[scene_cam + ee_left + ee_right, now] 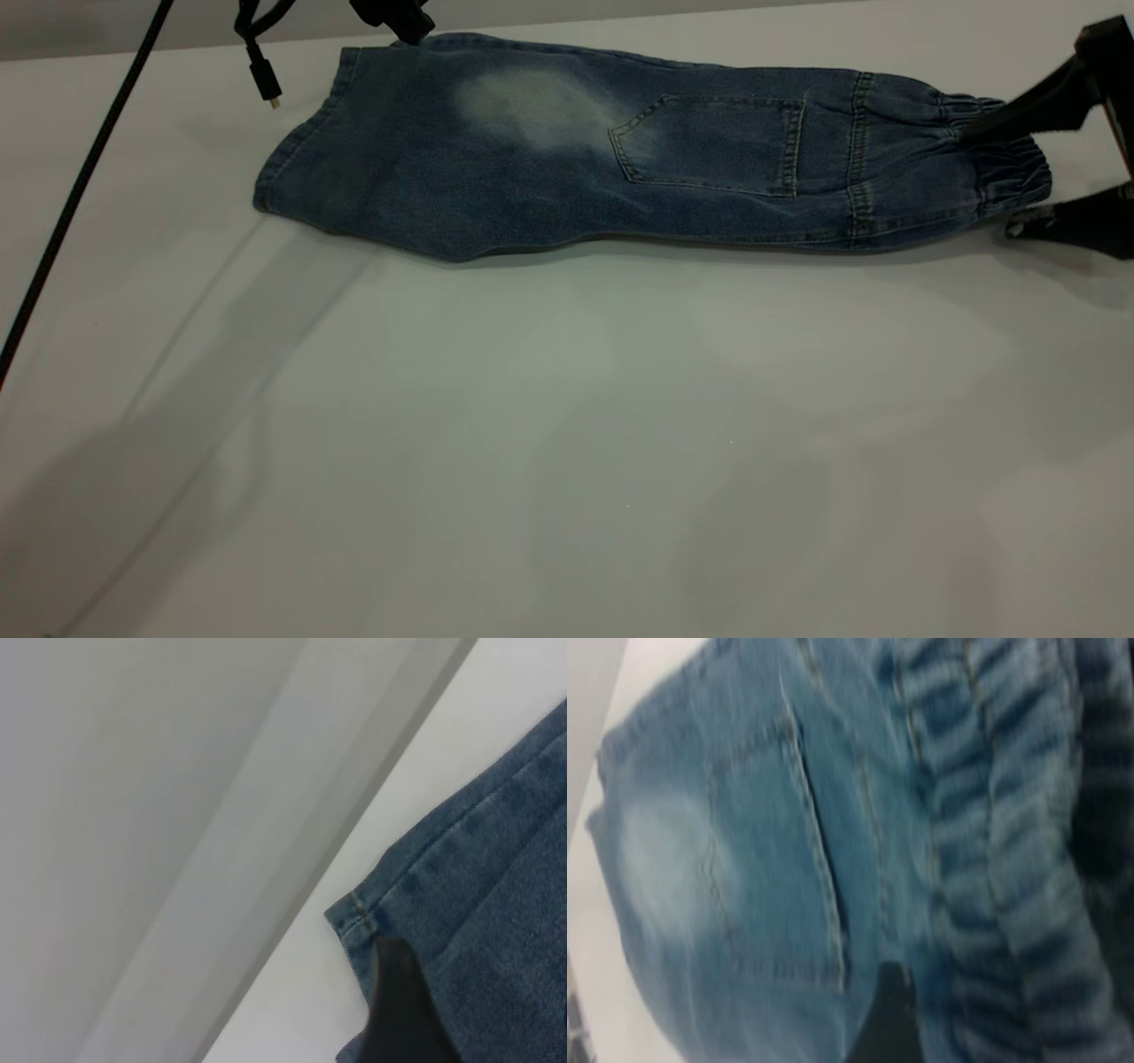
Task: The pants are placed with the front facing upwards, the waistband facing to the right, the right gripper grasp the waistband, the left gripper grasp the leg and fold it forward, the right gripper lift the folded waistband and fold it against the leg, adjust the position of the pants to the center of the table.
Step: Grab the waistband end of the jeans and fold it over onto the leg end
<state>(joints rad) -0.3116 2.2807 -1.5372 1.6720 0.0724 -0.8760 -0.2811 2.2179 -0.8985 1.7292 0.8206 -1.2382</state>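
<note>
Pants (620, 168) lie flat at the far side of the table (567, 425), folded lengthwise so one leg (425, 151) sits on top. Long axis runs left-right in the exterior view, hem end at left, waistband (1001, 168) at right. Patch pocket (709, 146) faces up, with a pale faded oval (532, 106) just left of it.

Right gripper (1019, 182) is at the right edge, jaws spread. One finger (1019, 111) rests on the top of the gathered waistband, the other finger (1063, 221) lies on the table just beside its near corner. Band sits between them, not pinched. Right wrist view shows the ruffled waistband (992, 850), pocket seam (819, 842) and one dark fingertip (886, 1019) over the denim.

Left gripper (403, 22) hovers above the far edge of the leg near the hem corner, mostly cut off at the frame top; cannot tell if it is closed. Left wrist view shows one dark finger (403, 1010) above the hem corner (359, 921).

Table is plain white-grey with soft shadows. A black cable (80, 186) crosses the left side, and a dangling plug (266, 84) hangs near the hem. Grey wall strip (133, 27) lies beyond the far edge.
</note>
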